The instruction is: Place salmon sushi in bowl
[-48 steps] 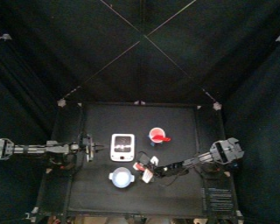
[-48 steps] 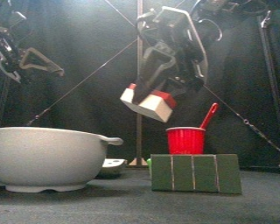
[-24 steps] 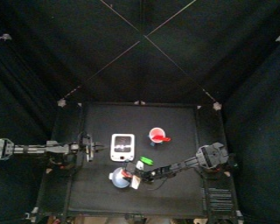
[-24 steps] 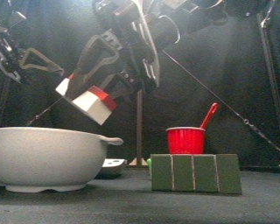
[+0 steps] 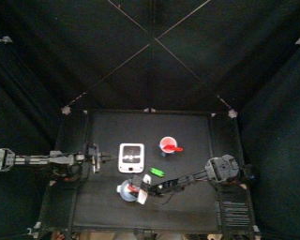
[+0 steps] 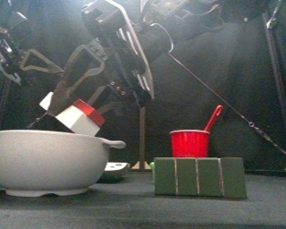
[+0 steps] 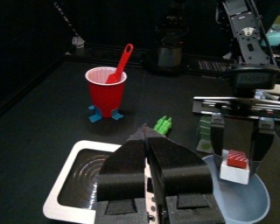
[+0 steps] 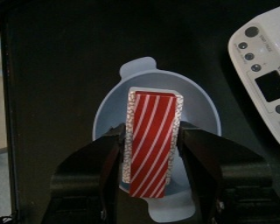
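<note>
Right gripper [image 6: 74, 112] has been carrying salmon sushi [image 6: 79, 117] leftward and lower since earlier frames; now sitting just above bowl [image 6: 44, 163] rim. Right wrist view is showing sushi pinched between jaws, centred over bowl. Pick and transport are looking done; you're still needing lower and release. Left gripper [image 7: 153, 166] is resting beside white device [image 5: 131, 157], jaws pressed together, holding nothing. Red cup [image 6: 191, 143] is staying clear.
</note>
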Robot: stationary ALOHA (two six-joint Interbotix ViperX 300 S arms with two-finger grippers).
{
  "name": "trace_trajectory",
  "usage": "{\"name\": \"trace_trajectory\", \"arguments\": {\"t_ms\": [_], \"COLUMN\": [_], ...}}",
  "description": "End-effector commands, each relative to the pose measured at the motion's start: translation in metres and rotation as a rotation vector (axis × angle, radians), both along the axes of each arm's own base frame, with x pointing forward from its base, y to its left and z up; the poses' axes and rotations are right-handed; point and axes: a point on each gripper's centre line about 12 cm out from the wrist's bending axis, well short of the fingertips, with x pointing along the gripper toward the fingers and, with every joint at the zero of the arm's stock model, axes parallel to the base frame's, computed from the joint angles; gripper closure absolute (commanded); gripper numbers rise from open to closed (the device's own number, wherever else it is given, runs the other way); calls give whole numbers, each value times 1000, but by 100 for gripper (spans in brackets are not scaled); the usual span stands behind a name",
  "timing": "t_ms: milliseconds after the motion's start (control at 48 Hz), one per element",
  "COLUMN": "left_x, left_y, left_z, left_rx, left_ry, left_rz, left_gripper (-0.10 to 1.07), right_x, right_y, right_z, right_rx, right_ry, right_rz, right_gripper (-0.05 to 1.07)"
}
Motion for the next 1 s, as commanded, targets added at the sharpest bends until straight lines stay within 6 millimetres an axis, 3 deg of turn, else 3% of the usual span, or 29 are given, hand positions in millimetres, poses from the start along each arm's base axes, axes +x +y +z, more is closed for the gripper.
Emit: {"name": "trace_trajectory", "arguments": {"t_ms": [0, 292, 979], "left_x": [2, 2, 2], "left_y": [1, 1, 1], "left_z": [5, 6, 6], "left_rx": [5, 3, 3], "left_ry": [-19, -21, -21], "left_rz": [3, 4, 4], "left_gripper": [65, 65, 65], "right_x": [5, 6, 6], "right_y": [-2, -2, -2], "right_z": [18, 17, 17], "right_rx": [13, 15, 13], "right_ry": [-42, -41, -40], "right_rz": [-6, -6, -8], "right_gripper": [32, 16, 15]}}
